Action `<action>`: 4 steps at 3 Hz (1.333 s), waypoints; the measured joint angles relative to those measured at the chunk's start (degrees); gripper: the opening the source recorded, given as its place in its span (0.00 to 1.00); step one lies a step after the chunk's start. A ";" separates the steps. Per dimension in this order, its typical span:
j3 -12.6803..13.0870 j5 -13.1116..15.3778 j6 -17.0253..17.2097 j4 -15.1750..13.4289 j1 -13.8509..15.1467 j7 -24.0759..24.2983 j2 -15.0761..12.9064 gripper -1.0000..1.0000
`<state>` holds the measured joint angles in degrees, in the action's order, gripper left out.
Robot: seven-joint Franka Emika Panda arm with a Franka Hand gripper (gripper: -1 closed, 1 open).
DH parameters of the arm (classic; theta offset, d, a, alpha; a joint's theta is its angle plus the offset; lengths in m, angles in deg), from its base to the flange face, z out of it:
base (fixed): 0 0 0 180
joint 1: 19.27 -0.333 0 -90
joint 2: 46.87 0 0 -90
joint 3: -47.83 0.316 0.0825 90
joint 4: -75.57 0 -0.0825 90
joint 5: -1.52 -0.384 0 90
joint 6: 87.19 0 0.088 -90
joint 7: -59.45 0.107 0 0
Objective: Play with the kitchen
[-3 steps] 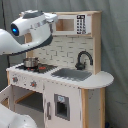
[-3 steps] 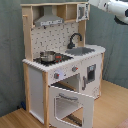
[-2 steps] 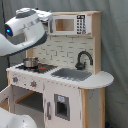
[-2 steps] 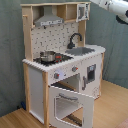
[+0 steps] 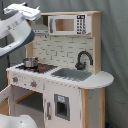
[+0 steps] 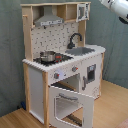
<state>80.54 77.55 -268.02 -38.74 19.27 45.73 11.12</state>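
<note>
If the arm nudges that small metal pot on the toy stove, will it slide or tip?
The small shiny metal pot probably slides easily: it looks light and sits on a smooth stovetop. Tipping seems unlikely, since it is low and wide.

Lab-like test corner — grey backdrop curtain (image 5: 112,60), toy kitchen (image 6: 65,65).

The oven door (image 6: 70,102) is hanging open in front of the kitchen (image 6: 60,60), blocking the way. A pot (image 6: 48,56) is sitting on the stove.
</note>
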 joint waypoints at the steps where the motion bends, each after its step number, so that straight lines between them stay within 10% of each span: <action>1: 1.74 0.00 4.30 0.01 0.05 4.76 3.82 1.00; 4: 6.81 0.01 16.31 0.35 0.81 15.21 9.67 1.00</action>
<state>87.35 77.56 -251.71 -38.39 20.08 60.94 20.79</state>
